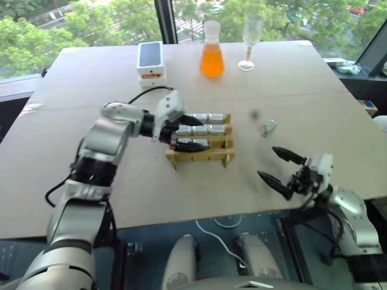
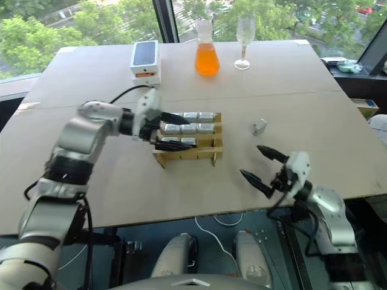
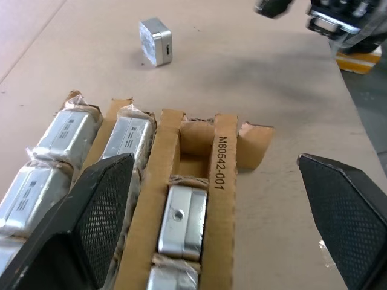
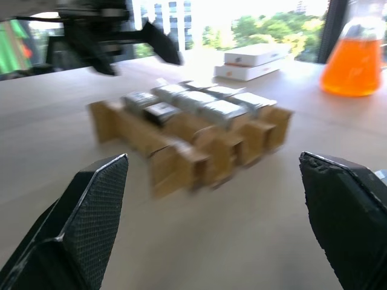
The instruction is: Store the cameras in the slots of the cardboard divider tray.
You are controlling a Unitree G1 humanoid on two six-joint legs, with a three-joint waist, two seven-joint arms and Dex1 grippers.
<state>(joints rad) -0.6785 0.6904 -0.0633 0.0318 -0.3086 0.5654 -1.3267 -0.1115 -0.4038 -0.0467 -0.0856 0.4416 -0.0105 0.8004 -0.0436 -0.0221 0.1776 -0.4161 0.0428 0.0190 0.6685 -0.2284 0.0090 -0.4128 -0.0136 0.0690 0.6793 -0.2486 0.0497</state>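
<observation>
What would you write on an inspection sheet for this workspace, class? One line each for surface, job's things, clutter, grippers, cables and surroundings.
Surface: tan table, a seam running across it.
Job's things: cardboard divider tray holding wrapped silver cameras; front row has one slot free at its end; one loose camera lies on the table to the tray's right.
Clutter: white phone box, flask of orange liquid, empty stemmed glass at the far edge.
Grippers: left gripper open over the tray; right gripper open above the table, holding nothing.
Cables: black cable on the left arm; white cable below the table's near edge.
Surroundings: windows, trees outside.
</observation>
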